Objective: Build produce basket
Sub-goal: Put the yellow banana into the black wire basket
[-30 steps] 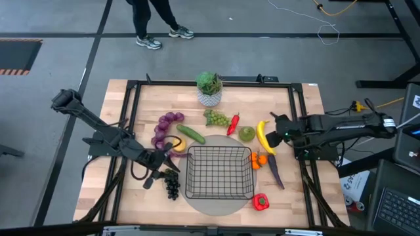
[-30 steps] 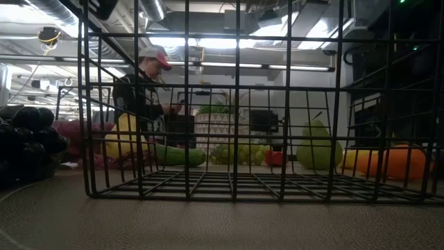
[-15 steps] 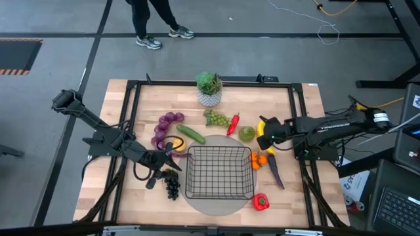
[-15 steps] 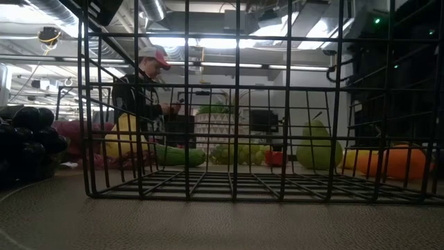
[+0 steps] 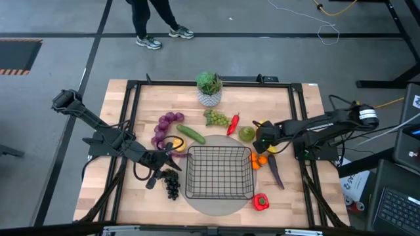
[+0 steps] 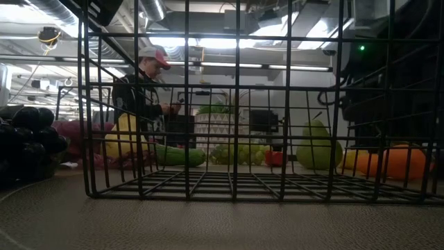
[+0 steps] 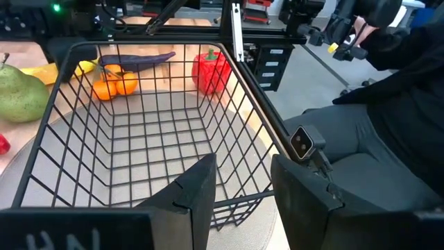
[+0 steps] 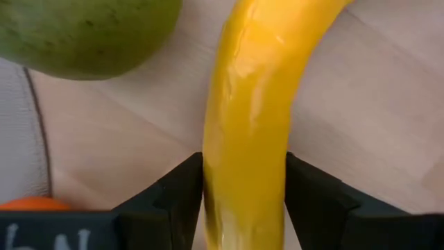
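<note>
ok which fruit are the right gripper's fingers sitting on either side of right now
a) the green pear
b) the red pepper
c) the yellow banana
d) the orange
c: in the right wrist view the banana runs straight between the right gripper's two dark fingers, with the pear off to one side; the high view shows that gripper over the banana, beside the basket.
</note>
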